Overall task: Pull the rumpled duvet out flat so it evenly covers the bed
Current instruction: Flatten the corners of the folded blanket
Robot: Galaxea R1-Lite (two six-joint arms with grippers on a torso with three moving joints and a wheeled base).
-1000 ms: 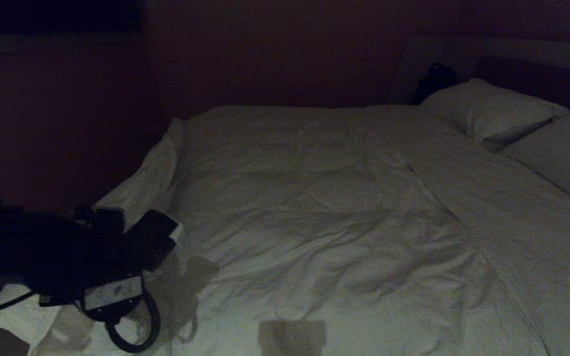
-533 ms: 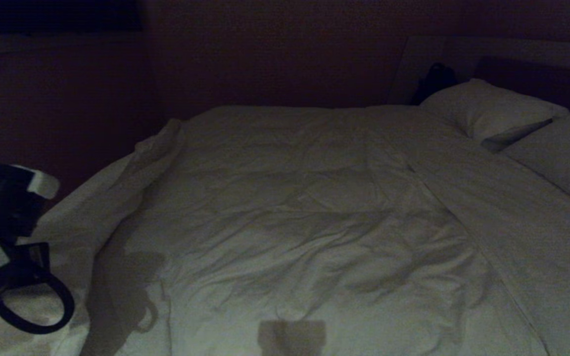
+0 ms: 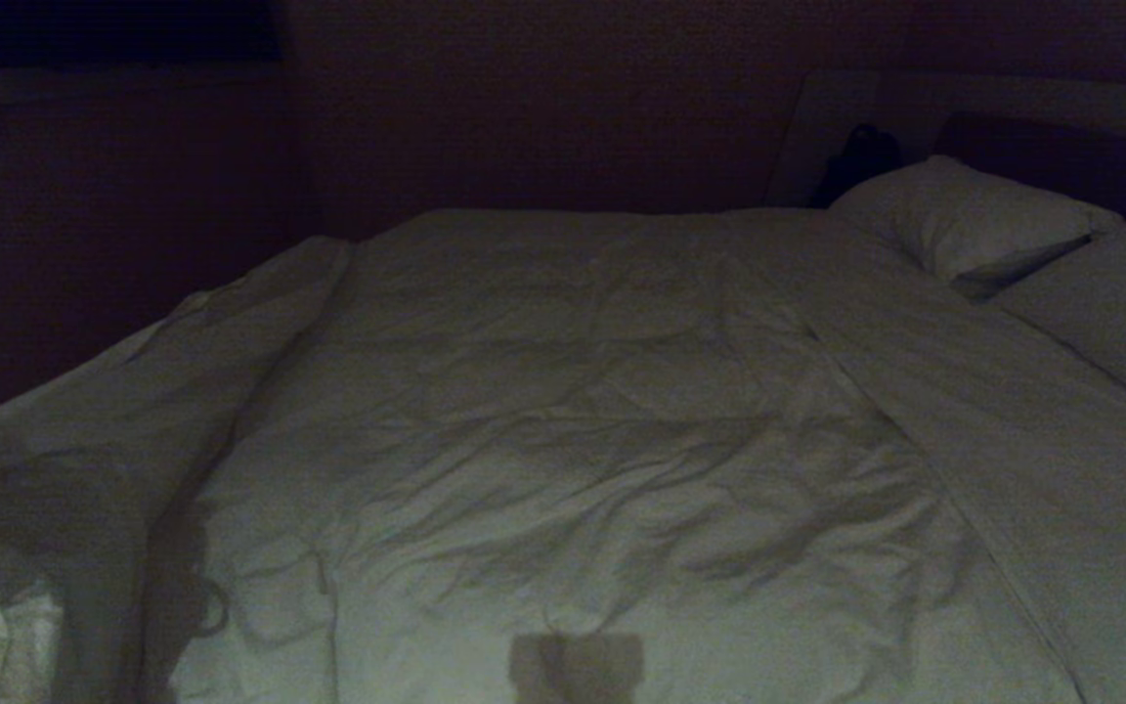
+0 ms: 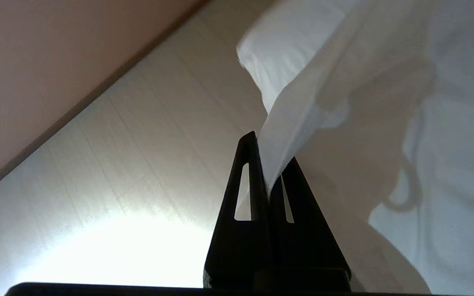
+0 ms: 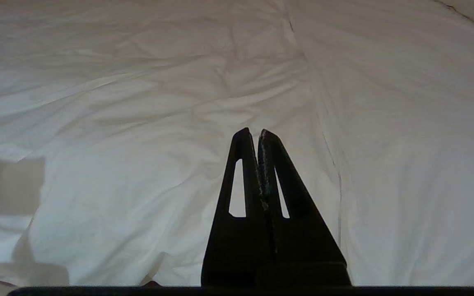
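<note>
Left gripper (image 4: 268,164) clenched on an edge of the puffy creased white duvet (image 4: 303,102), cloth stretching away from its tips over the wide bed (image 3: 1061,508) (pale floor beneath). Right gripper (image 5: 257,137) closed empty above duvet.

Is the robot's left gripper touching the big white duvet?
Touching. In the left wrist view, the left gripper is shut on a fold of the duvet, with the cloth pinched between its fingers.
</note>
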